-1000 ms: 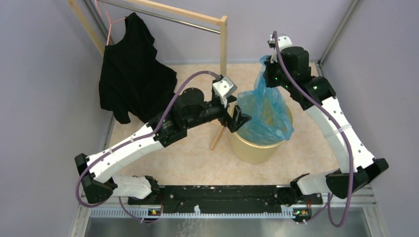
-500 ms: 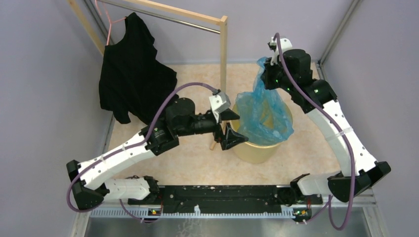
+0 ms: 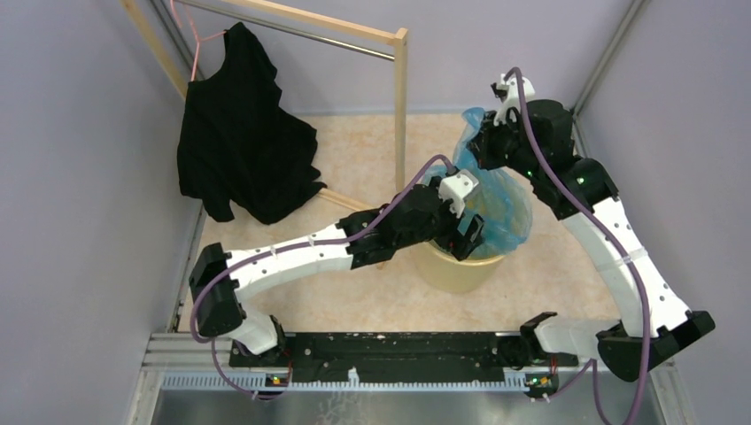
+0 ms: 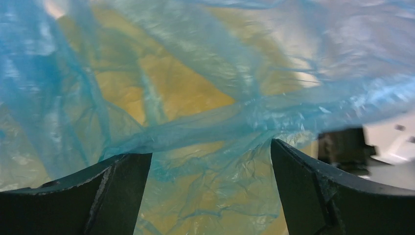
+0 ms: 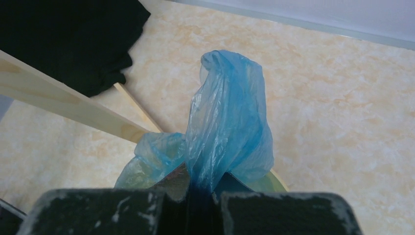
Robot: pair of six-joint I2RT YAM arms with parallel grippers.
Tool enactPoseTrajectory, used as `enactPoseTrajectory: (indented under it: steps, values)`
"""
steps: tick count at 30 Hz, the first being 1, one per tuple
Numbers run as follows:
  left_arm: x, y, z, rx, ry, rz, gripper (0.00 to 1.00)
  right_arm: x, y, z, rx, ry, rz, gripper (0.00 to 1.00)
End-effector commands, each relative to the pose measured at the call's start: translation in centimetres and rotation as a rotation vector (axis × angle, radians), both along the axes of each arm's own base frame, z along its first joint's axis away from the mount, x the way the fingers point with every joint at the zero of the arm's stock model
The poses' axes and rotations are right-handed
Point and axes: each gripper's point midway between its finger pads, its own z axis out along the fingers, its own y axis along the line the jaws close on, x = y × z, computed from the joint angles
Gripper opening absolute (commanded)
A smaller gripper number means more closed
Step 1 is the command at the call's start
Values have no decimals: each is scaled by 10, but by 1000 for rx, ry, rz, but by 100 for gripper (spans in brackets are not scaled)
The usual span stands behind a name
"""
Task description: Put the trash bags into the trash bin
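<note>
A pale yellow-orange trash bin (image 3: 456, 270) stands on the floor right of centre. A thin blue trash bag (image 3: 501, 197) is draped into its mouth. My right gripper (image 3: 485, 140) is shut on the bag's far edge and holds a bunched flap (image 5: 227, 122) up above the far rim. My left gripper (image 3: 469, 237) is open and reaches into the bin's mouth from the near left. Its two dark fingers (image 4: 120, 188) spread wide with blue bag film (image 4: 205, 147) just ahead of them. The yellow bin wall shows through the film.
A wooden clothes rack (image 3: 400, 97) stands behind and left of the bin, its floor bar (image 3: 341, 199) running toward it. A black shirt (image 3: 239, 133) hangs on a pink hanger at the back left. Grey walls close in both sides.
My left arm has swung right and reached into the bin's mouth, its gripper open. My right gripper has stayed about where it was, still holding the bag up.
</note>
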Motion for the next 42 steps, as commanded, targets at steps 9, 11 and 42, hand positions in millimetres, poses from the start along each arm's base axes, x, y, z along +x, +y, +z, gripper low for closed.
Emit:
enactPoseTrajectory:
  steps: [9, 11, 42]
  values:
    - [-5, 43, 47, -64, -106, 23, 99, -6, 11, -4, 83, -19, 47, 0]
    - [-8, 64, 61, -89, -139, 47, 99, -6, 9, -4, 73, -19, 44, 0]
    - [80, 34, 74, -136, 28, 157, 72, -35, 19, 19, 173, -13, 131, 0]
